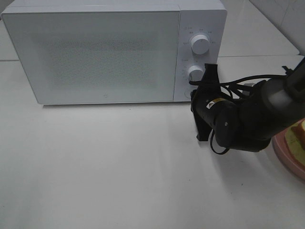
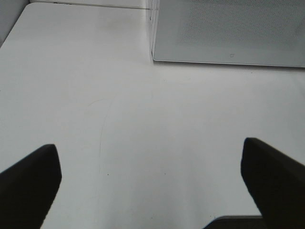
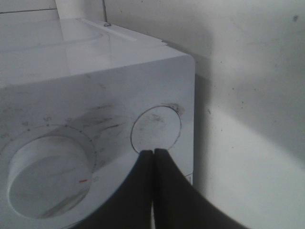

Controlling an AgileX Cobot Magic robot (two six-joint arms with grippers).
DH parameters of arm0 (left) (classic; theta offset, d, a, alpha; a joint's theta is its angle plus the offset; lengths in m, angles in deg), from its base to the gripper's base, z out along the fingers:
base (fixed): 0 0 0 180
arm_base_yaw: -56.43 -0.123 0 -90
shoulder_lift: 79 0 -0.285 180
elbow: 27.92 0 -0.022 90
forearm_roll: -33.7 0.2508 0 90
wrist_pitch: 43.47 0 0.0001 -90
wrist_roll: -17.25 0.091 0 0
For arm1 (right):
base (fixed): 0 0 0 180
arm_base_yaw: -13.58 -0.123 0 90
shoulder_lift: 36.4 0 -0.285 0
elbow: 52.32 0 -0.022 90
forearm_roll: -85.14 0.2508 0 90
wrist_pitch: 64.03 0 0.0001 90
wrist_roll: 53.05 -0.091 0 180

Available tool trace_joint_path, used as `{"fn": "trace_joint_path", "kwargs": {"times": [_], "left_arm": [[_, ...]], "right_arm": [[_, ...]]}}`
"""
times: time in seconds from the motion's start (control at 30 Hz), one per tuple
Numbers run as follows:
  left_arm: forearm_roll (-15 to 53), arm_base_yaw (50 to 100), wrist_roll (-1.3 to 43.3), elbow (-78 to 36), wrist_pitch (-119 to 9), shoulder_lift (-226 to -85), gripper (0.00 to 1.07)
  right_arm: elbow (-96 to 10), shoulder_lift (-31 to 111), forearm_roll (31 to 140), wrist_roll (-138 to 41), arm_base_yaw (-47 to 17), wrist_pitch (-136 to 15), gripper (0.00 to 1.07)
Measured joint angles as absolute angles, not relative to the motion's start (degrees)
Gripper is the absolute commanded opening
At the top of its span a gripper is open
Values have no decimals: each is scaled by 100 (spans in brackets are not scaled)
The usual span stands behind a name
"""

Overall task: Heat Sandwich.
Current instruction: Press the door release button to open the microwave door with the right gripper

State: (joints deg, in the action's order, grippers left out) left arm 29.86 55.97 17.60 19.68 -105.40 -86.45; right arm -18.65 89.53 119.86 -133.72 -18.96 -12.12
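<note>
1. Exterior high: the microwave (image 1: 105, 52) stands at 12 o'clock with its door (image 1: 93, 55) shut. The sandwich (image 1: 299, 133) sits on the pink plate (image 1: 285, 153) at the 3 o'clock edge, outside the oven. My right arm (image 1: 248, 119) reaches to the control panel, just at 6 o'clock of the lower dial (image 1: 195, 72). By my reading nothing is finished yet. Opening the door is the step in hand; loading, closing and setting the dial are left.
2. Left wrist: the left gripper (image 2: 152, 191) is spread wide with nothing between its jaws, over bare table (image 2: 119, 105) and well apart from the sandwich. The high view does not show this gripper at all.
3. Right wrist: the right gripper (image 3: 153, 152) is pinched closed and empty, its tips at the rim of the round button (image 3: 156, 128). The arm hides this contact from above.
</note>
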Motion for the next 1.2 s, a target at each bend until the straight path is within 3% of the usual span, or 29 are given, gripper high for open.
{"fn": "trace_joint_path", "kwargs": {"times": [1.2], "left_arm": [[2986, 5597, 1760, 1968, -10540, -8645, 97]], "right_arm": [[-2506, 9497, 12043, -13246, -1644, -1206, 0]]}}
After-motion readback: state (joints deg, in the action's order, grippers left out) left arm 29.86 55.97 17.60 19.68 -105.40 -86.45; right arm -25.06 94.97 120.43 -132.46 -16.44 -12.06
